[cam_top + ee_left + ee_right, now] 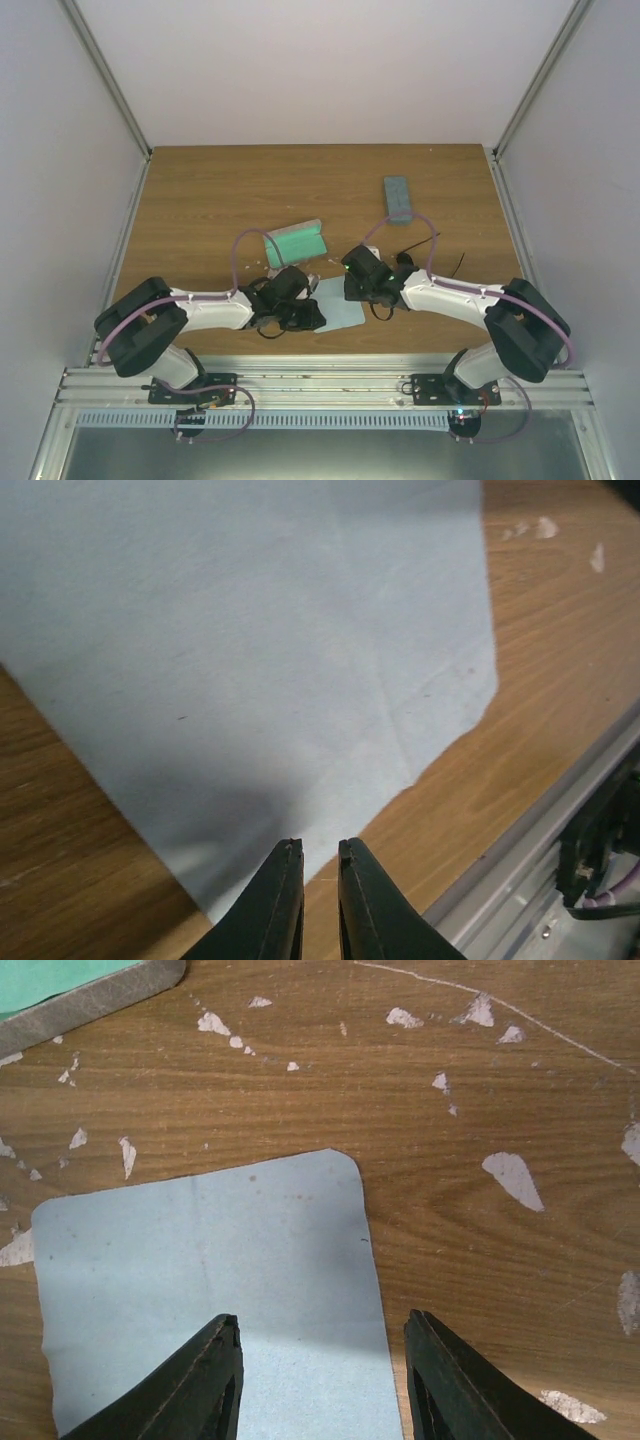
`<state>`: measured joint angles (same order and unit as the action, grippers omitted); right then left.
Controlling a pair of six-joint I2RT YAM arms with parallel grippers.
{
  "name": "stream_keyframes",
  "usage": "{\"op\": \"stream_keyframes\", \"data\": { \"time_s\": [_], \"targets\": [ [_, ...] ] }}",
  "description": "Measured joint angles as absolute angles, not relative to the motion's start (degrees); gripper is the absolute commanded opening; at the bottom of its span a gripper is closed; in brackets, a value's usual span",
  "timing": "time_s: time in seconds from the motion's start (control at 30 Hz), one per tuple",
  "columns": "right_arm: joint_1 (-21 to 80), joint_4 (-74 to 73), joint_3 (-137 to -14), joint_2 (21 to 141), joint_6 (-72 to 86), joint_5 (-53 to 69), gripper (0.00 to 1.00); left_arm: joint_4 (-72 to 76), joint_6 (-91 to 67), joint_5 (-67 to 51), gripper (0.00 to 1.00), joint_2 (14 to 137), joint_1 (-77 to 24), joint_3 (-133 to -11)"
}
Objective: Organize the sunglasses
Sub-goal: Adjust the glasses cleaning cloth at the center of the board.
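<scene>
Hovering low over a light-blue cloth [200, 1260], the right claw [320, 1320] is holding its fingers well apart with nothing between them. The left claw [320, 855] is sitting at the cloth's near corner, its fingers almost together with only a slim gap showing. On the table [200, 200], an open green-lined case [297, 243] is lying just beyond the cloth. A thin dark wiry shape, seemingly the sunglasses [404, 262], is lying just behind the right wrist, near a closed case [398, 197].

White arms [215, 308] with black joints, purple cables (green lights, seemingly), black claws.
</scene>
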<state>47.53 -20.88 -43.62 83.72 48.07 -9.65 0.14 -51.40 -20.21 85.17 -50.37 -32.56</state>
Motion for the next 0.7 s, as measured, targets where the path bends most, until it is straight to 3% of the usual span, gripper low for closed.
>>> {"op": "stream_keyframes", "data": {
  "time_s": [0.23, 0.4, 0.53, 0.63, 0.7],
  "targets": [
    [47.42, -21.06, -43.62, 83.57, 47.99, -10.85, 0.46, -3.09, -52.21, -16.99, 0.14, 82.78, -50.33, -30.04],
    [47.37, -21.69, -43.62, 83.46, 46.04, -11.31, 0.55, -6.81, -52.01, -15.99, 0.18, 79.35, -50.22, -28.64],
    [47.33, -21.82, -43.70, 83.46, 43.57, -11.29, 0.55, -9.08, -51.42, -16.23, 0.32, 77.82, -49.63, -28.71],
    [47.29, -21.80, -44.97, 84.79, 41.69, -11.20, 0.50, -11.03, -50.09, -16.67, 0.44, 77.17, -48.38, -30.61],
    [47.24, -21.71, -46.26, 86.56, 40.64, -11.03, 0.46, -12.49, -49.19, -16.27, 0.48, 77.21, -46.92, -33.39]
  ]
}}
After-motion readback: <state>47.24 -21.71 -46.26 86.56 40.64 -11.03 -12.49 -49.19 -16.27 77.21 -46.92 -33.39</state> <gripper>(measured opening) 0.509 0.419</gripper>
